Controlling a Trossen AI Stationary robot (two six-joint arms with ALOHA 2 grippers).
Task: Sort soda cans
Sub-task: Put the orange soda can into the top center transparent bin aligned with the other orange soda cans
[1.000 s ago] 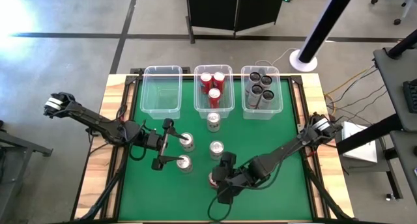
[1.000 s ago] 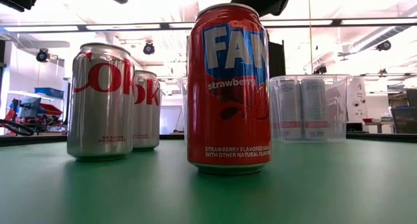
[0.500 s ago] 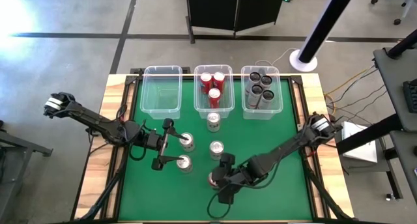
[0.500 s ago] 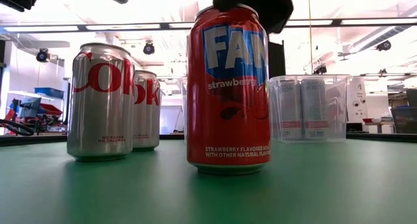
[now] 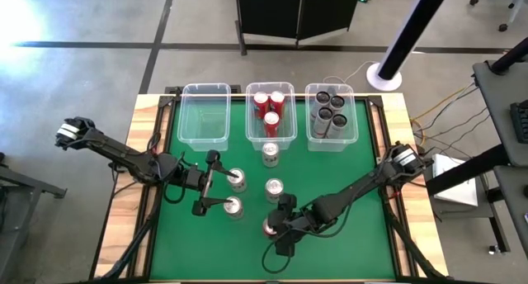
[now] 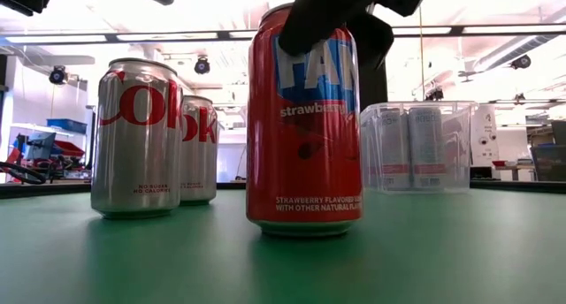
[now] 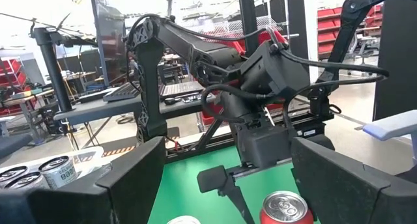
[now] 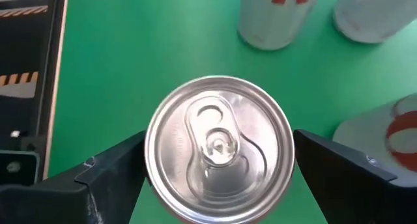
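**Red strawberry can framed by your right gripper**

Red strawberry can [image 5: 269,227] stands upright on the green table [image 5: 346,247], directly beneath your right gripper [image 5: 278,226] and at the near edge, well apart from the bins. In the right wrist view its silver top [image 8: 218,148] sits centred between the two dark fingers [image 8: 104,185], one on each flank. The fingers are spread about as wide as the can, so I cannot tell whether they already press its sides. From table height the gripper overlaps the can's upper rim [image 6: 305,21], which suits a grasp from above, high on the body.

You have three red cans already in the middle bin [image 5: 270,134], so that is the likely home for this one. Dark cans fill the bin beside it [image 5: 331,135], and the third bin [image 5: 204,127] holds nothing.

Your left gripper [image 5: 216,183] waits with fingers apart, spanning two silver cans [image 5: 237,180], [image 5: 233,206]. Two more silver-topped cans [image 5: 274,188], [image 5: 270,153] stand between your right gripper and the bins, so lift well clear before carrying across them.
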